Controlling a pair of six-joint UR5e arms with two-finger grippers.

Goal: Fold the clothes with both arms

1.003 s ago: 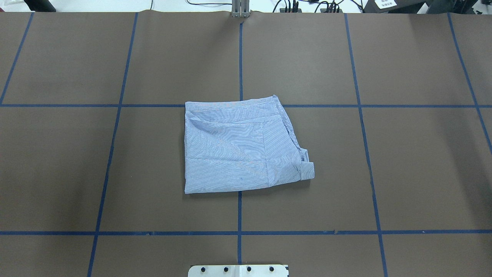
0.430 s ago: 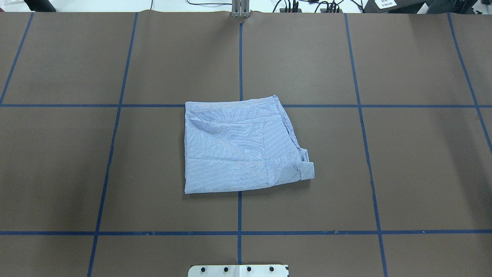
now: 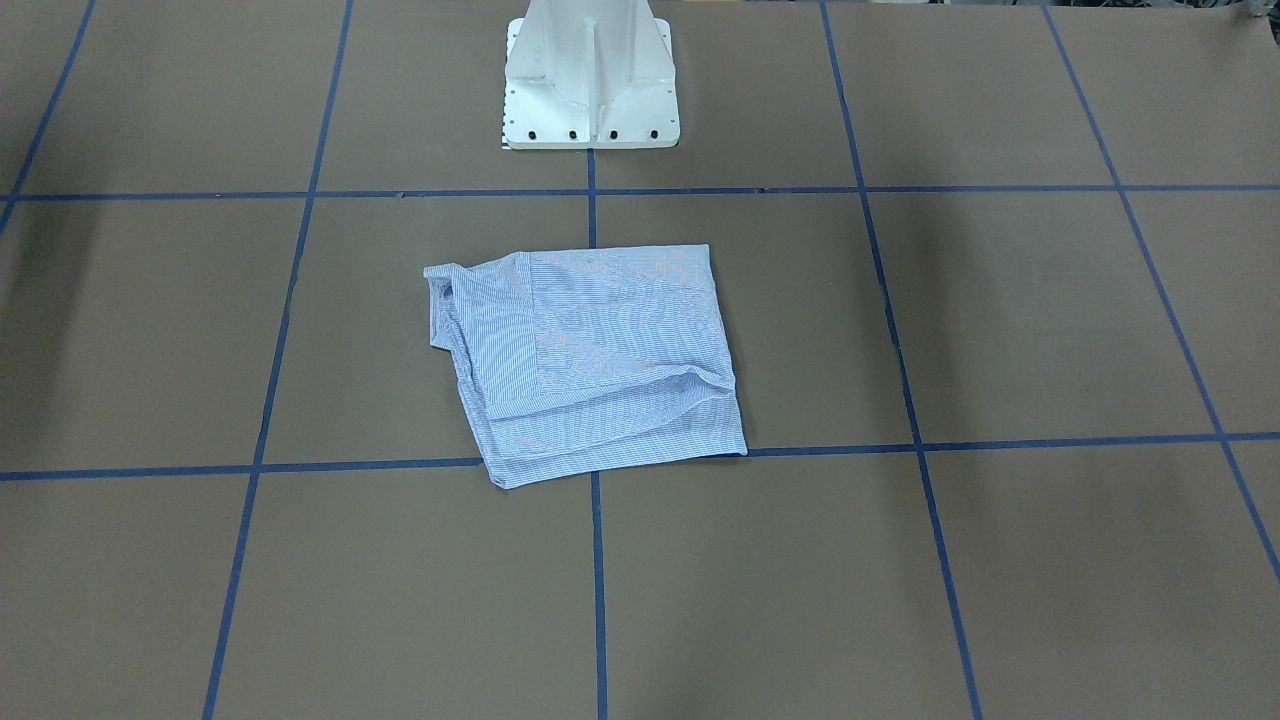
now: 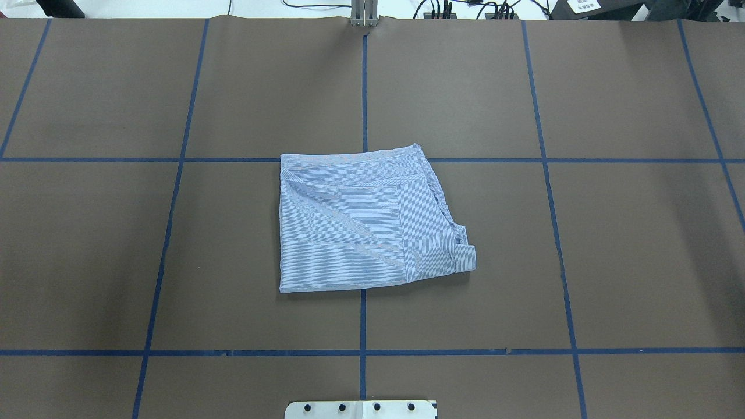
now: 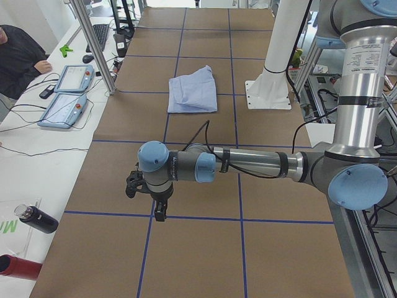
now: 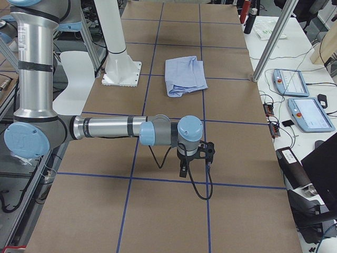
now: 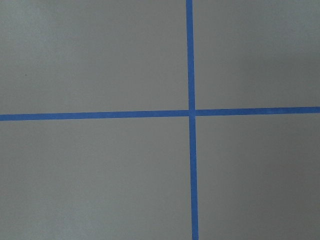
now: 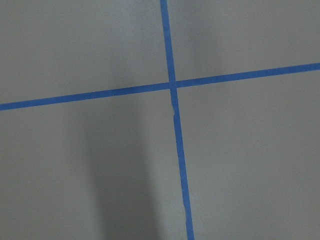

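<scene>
Your folded shirt lay at 3 o'clock from the left gripper and 9 o'clock from the right gripper, well apart from both. I couldn't tell how wide either gripper stood.

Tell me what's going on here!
A robot is folding a shirt. Right now the shirt lies folded in a rough rectangle in the middle of the table, and nothing touches it. The left arm and the right arm hang over opposite ends of the table, away from the shirt. The left end effector and right end effector point down at the tape lines. I can't tell whether they are open or shut.
</scene>
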